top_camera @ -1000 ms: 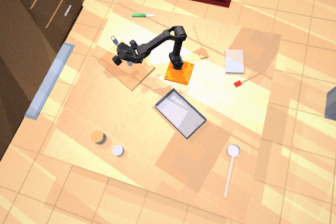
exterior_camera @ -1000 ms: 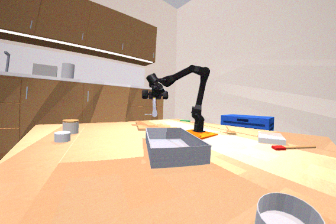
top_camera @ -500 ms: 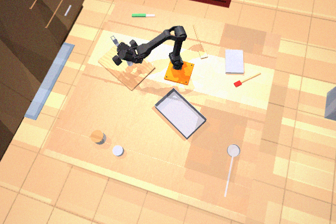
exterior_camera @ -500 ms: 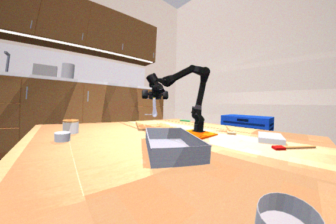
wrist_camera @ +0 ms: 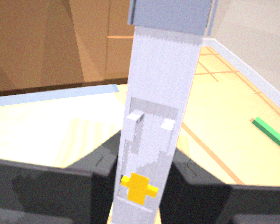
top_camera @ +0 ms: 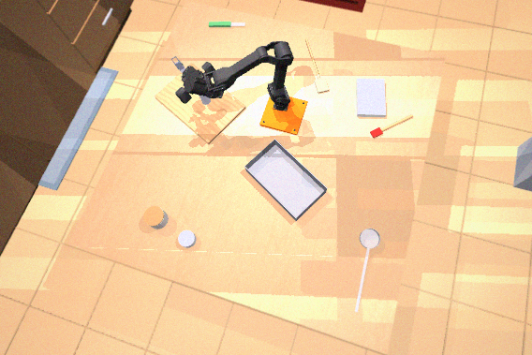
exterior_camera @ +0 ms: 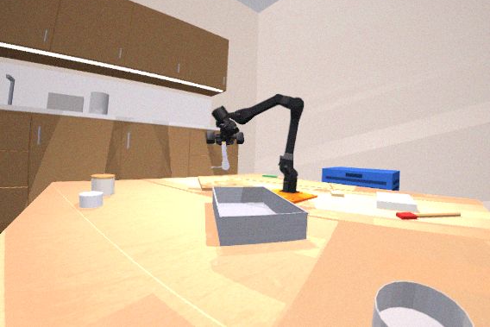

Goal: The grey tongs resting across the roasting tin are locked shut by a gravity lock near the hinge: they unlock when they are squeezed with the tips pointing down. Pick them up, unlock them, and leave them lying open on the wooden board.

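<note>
The claw [top_camera: 196,86] [exterior_camera: 224,142] [wrist_camera: 139,138] is closed on the grey tongs [top_camera: 177,64] [exterior_camera: 225,162] [wrist_camera: 158,70], held above the wooden board [top_camera: 215,129] [exterior_camera: 207,185] at the tabletop's far left; whether they are unlocked cannot be told. To release the lock well, the arm should tilt the tips downward and squeeze firmly; then lower them flat over the board's middle; then ease the grip gradually.

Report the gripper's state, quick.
Gripper: closed on the grey tongs, holding them up above the wooden board.
</note>
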You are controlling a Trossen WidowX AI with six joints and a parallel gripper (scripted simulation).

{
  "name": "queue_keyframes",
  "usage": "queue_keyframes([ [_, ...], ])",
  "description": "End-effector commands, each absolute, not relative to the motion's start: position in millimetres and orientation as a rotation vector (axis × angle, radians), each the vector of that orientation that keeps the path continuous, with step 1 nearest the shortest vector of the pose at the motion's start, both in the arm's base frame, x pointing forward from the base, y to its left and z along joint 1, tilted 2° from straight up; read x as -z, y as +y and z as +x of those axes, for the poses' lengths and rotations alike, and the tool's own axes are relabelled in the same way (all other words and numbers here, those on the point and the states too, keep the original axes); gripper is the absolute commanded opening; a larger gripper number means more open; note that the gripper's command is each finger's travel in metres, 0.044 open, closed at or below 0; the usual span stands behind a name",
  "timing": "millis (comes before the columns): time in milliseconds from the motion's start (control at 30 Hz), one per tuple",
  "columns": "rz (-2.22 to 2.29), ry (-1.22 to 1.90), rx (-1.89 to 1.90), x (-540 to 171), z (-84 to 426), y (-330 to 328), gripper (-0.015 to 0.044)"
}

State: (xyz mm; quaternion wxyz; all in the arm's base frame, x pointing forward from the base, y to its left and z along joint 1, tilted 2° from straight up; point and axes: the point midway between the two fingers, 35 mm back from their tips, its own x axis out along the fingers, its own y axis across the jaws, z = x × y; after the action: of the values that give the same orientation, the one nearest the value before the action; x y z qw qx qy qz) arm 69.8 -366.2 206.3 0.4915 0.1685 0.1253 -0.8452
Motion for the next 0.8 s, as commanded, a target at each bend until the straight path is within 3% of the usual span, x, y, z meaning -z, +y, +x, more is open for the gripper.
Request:
queue_keyframes([
  [0, 0.455, 0.348, 2.033, -205, 71, -375, -0.0150],
  [767, 0.760, 0.615, 1.911, -189, 68, -400, -0.0150],
])
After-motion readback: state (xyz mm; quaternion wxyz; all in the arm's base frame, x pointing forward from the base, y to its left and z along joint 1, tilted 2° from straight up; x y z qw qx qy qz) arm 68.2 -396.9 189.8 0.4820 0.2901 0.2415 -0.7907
